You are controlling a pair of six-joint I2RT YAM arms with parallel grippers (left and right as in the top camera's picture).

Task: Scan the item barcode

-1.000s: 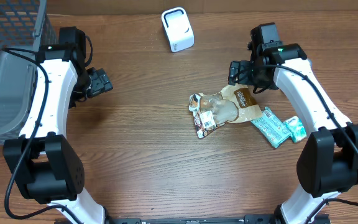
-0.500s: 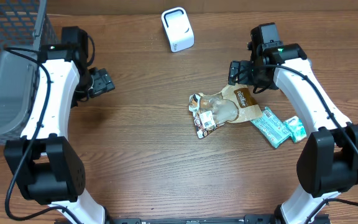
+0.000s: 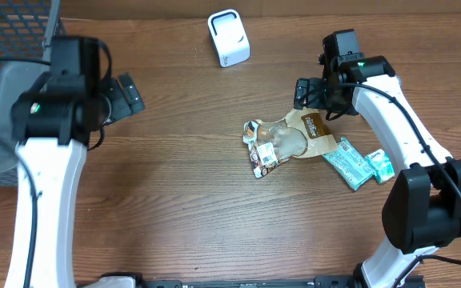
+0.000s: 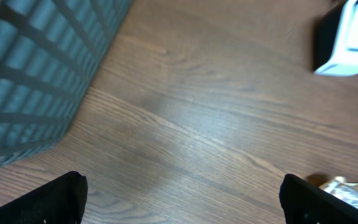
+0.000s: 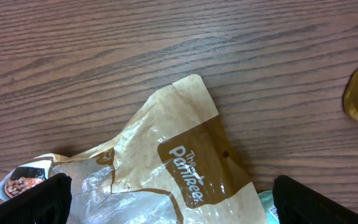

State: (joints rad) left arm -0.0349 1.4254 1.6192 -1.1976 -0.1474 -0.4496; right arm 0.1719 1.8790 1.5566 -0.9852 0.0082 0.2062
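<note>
Both spread wide: left hand point(image 3: 126, 96) near basket point(image 3: 10, 36), right hand point(image 3: 309, 94) above brown pouch point(image 3: 314, 128), scanner point(image 3: 228, 38) apart.

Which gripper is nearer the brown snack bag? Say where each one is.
Right. The right gripper is open at the far edge of the brown snack bag; the left gripper is well across the table, near the basket.

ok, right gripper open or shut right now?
Open: in the wrist view the right gripper has its fingertips at opposite frame edges, hovering above the brown bag, gripping nothing.
</note>
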